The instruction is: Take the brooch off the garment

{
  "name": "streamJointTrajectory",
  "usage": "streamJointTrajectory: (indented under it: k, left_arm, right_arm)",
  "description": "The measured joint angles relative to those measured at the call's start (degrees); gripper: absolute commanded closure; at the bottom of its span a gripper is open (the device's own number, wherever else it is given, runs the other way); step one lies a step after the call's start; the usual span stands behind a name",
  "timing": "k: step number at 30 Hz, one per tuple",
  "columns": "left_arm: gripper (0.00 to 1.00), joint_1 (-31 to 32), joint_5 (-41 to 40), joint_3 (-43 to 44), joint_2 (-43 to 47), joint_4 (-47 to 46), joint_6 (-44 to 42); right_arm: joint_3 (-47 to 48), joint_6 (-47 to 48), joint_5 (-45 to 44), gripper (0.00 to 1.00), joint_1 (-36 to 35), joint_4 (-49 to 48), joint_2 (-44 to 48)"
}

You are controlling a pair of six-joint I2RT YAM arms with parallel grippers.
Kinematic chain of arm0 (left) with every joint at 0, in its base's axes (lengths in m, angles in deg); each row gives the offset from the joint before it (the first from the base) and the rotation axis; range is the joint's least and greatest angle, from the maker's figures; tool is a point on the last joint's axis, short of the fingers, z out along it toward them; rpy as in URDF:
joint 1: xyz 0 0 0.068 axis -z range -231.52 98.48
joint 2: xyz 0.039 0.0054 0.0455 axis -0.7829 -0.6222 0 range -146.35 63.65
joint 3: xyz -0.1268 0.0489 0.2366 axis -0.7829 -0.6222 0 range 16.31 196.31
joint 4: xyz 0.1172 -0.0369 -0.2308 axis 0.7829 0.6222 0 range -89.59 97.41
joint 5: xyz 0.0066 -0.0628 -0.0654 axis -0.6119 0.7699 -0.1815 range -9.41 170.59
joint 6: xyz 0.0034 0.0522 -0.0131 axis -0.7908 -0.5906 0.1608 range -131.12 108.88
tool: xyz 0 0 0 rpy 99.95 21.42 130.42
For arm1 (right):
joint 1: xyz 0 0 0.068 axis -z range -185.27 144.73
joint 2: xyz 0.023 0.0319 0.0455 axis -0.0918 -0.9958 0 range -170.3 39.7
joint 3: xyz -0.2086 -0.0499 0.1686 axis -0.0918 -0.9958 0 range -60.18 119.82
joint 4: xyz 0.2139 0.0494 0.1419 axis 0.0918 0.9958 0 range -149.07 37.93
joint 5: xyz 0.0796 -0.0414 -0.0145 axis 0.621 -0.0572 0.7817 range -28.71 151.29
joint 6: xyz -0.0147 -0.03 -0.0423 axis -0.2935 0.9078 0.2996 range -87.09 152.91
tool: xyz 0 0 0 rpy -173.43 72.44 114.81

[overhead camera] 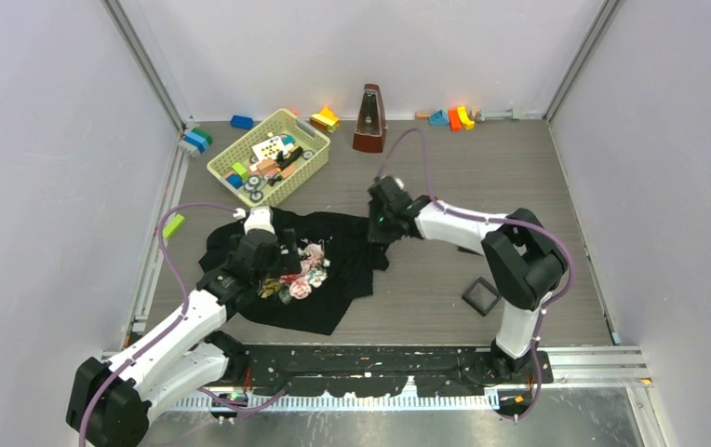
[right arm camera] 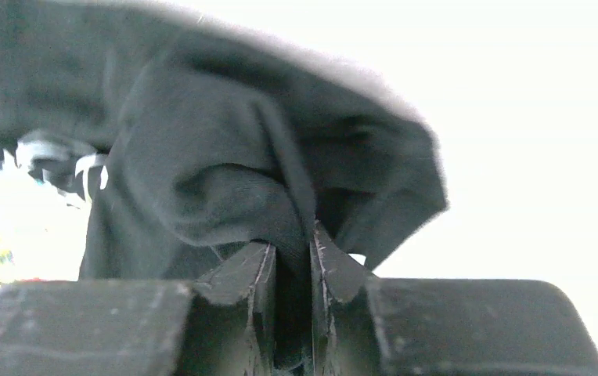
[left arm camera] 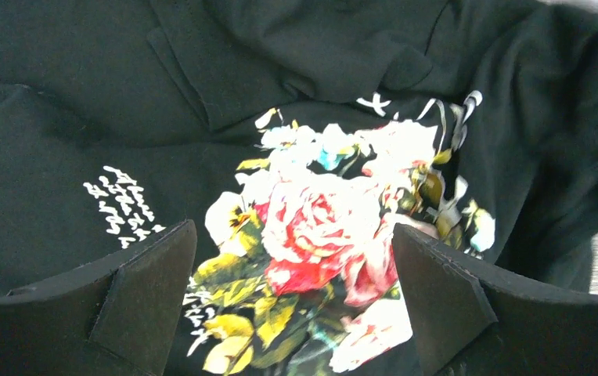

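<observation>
Your right pincer (right arm camera: 292,249) is pinched nearly shut on a gathered fold of the black T-shirt with the pink-rose print and white script lettering (right arm camera: 202,157). Cloth fills the slim gap between its two black pads. In the overhead view this grip sits at the shirt's far right edge.

Your left pincer (left arm camera: 292,251) stands wide and holds nothing. It is poised just above the rose print, with one pad on each side of the big red bloom.

At the upper right edge of that print, beside the pale petals, sits a slim shiny piece. I judge that piece to be the brooch, but it is too small to be sure, and you cannot see how it is fastened.

As I read it, you are at the anchoring step: the right side pins the shirt and the left is lined up to pick.

Next, carry the left pincer forward and to the right until the shiny piece lies between the pads. Then come down and close on the piece alone, not the cloth beneath it. Hold the right grip firm so the shirt does not lift along with the brooch.
</observation>
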Motion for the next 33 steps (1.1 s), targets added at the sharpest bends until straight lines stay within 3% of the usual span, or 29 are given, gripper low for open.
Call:
streamJointTrajectory:
  k: [5,7,8,14,19,26,31,33]
  left_arm:
    - [0.01,-1.03,1.18,-0.2,-2.25,-1.51,-0.02]
    - [0.03,-1.64,1.86,-0.17,-3.91,-2.78,-0.07]
    - [0.03,-1.9,2.16,0.04,-5.14,-3.13,-0.11]
    - [0.04,-2.34,3.61,6.27,-15.41,-5.64,-3.15]
    - [0.13,-2.45,4.07,14.75,-25.53,-8.59,-8.22]
    - [0.11,-2.45,5.92,23.71,-37.07,-10.25,-15.19]
    - [0.22,-2.6,5.77,28.72,-44.68,-10.25,-17.33]
    - [0.36,-3.1,6.05,31.91,-48.24,-8.94,-17.53]
  right_arm:
    - [2.67,-1.68,-0.42,0.77,12.11,0.13,-1.03]
    - [2.71,-1.55,-0.98,0.64,15.43,0.2,-1.01]
    - [2.69,-1.33,-0.98,0.62,16.35,0.46,-1.01]
    - [2.36,0.39,-0.35,0.66,15.15,2.47,0.07]
    - [1.62,1.75,0.31,0.66,14.58,4.13,4.07]
    - [1.25,2.56,1.49,0.66,14.58,4.48,6.32]
    - [-0.2,2.93,2.58,0.71,14.58,4.55,6.32]
    - [-0.44,3.1,2.73,0.75,14.58,4.63,6.32]
